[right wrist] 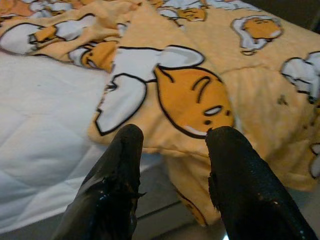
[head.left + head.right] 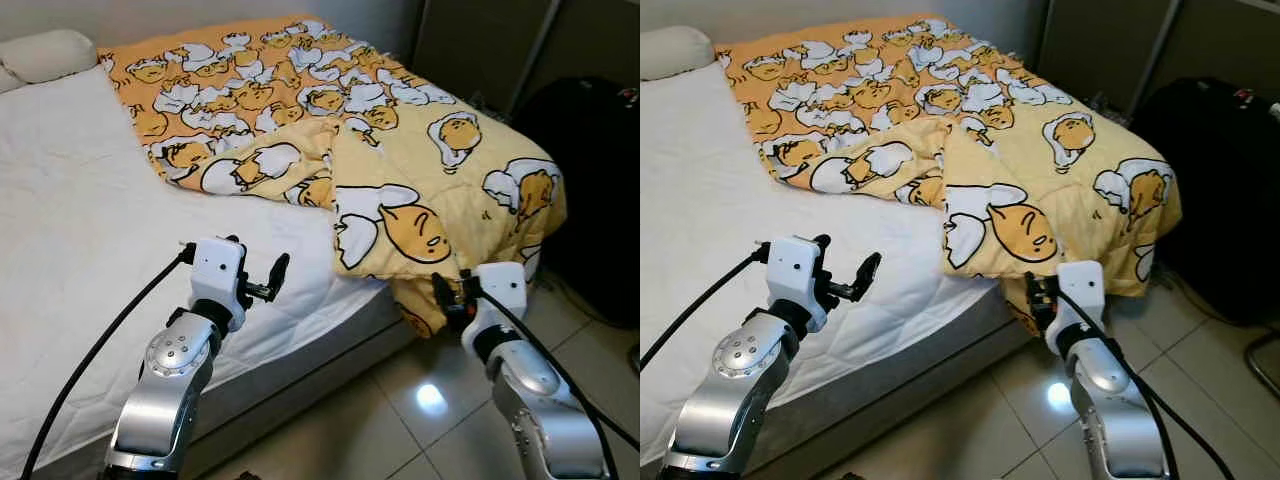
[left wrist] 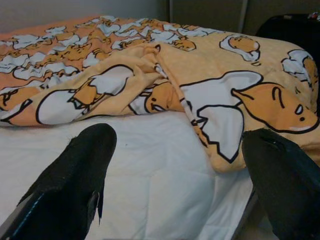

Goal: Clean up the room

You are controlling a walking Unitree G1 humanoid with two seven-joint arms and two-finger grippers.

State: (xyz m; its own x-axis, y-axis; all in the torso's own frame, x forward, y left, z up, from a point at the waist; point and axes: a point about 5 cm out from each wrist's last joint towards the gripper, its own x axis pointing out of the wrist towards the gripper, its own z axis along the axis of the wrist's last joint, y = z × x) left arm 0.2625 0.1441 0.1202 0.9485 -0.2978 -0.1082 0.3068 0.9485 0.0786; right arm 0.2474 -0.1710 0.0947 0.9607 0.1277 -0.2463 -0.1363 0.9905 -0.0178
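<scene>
1. One yellow-and-orange cartoon-print blanket lay rumpled across the far and right part of one bed, its corner hanging over the bed's edge towards the tiled floor.
2. One white pillow sat at the bed's head.
3. The left gripper hovered over the white mattress, fingers spread apart, holding nothing.
4. The right gripper hung just beside the blanket's hanging corner, fingers parted, empty.
5. One black suitcase stood right of the bed.

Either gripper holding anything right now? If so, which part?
Nothing held. The left gripper is open over the white mattress; the right gripper is open just short of the yellow blanket edge hanging off the bed.
</scene>
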